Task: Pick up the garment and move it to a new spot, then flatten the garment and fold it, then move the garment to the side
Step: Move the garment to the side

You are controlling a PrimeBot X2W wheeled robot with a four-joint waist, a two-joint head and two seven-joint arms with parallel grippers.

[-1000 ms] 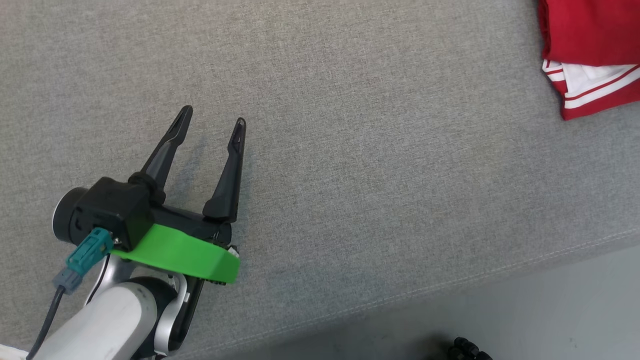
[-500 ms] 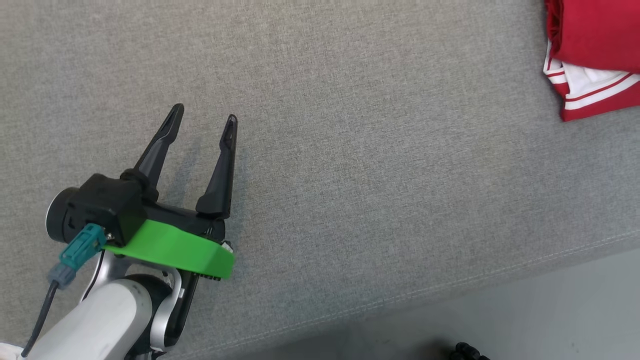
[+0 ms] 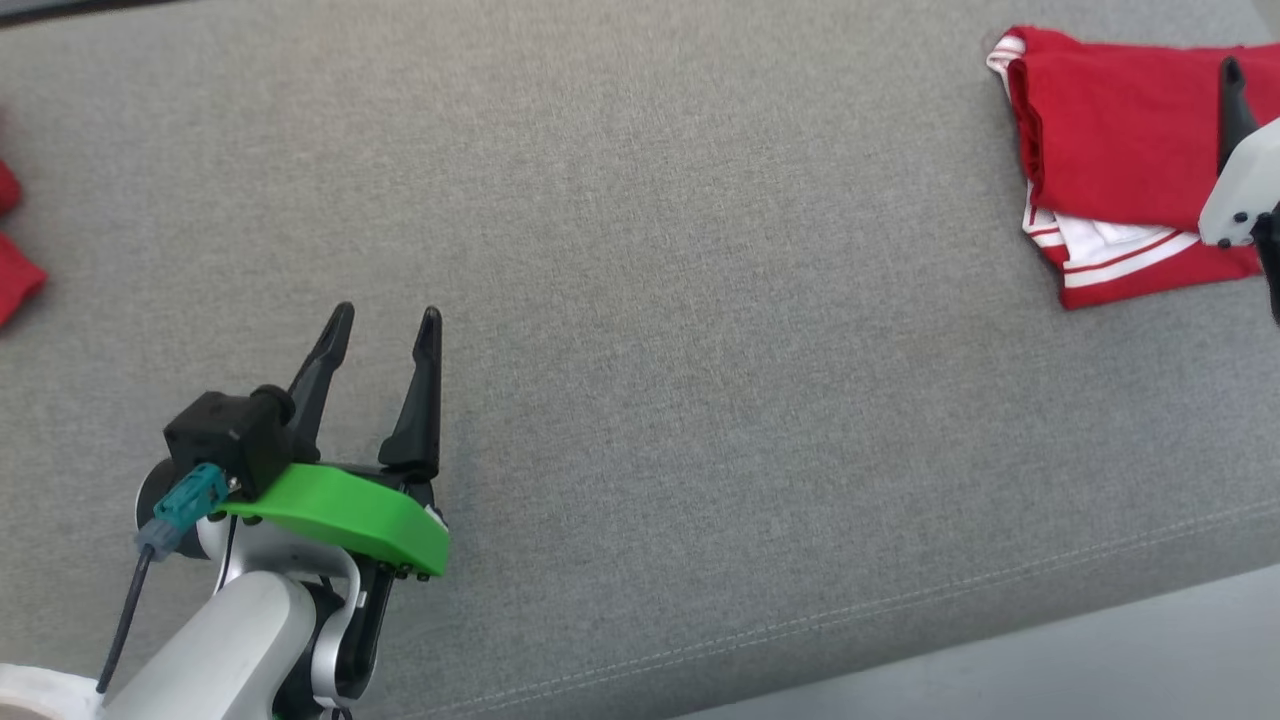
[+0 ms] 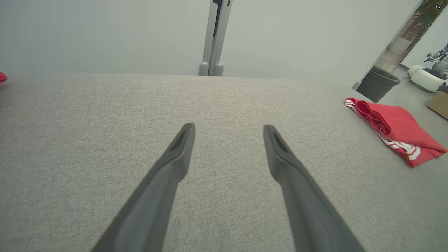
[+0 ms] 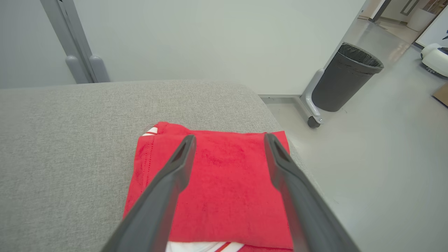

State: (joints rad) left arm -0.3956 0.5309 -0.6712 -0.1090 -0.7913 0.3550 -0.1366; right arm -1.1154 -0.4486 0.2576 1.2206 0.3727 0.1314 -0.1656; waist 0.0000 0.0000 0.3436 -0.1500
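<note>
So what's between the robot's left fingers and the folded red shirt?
Nothing, just bare grey fabric surface. The head view shows that whole stretch, from the left fingers across to the red shirt.

The garment is red with white stripes at the hem, folded into a flat, roughly square bundle. It lies at the far right of the grey fabric surface, beside its right edge, with white cloth showing along its near side.

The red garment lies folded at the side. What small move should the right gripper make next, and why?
Probably lift the right gripper straight up and away: its jaws stand open over the folded garment, which rests unheld near the edge of the grey surface.
</note>
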